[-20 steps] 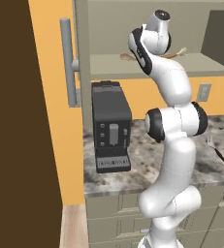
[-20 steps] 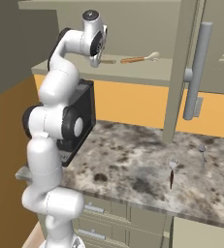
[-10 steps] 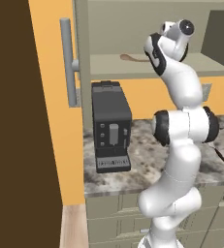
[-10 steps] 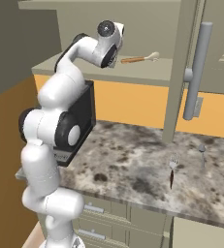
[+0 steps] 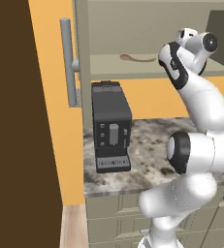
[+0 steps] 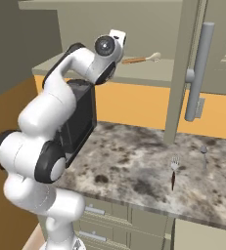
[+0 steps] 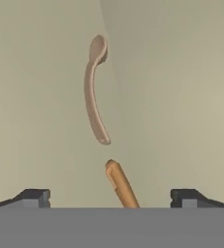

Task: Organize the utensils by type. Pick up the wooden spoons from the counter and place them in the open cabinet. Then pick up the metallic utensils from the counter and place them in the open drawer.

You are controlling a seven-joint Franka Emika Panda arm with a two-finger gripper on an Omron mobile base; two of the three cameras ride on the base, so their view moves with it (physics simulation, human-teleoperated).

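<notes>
Gripper (image 7: 111,196) wide open, holding nothing, above both wooden spoons (image 7: 94,92) lying apart on the cabinet (image 5: 147,65) shelf.

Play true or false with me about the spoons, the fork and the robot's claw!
1. Both wooden spoons lie on the cabinet shelf. True.
2. The claw is squeezing a spoon. False: it is open and holds nothing.
3. The fork lies on the counter. True.
4. The metal spoon is in the cabinet. False: it lies on the counter.
5. A black coffee machine stands on the counter. True.
</notes>
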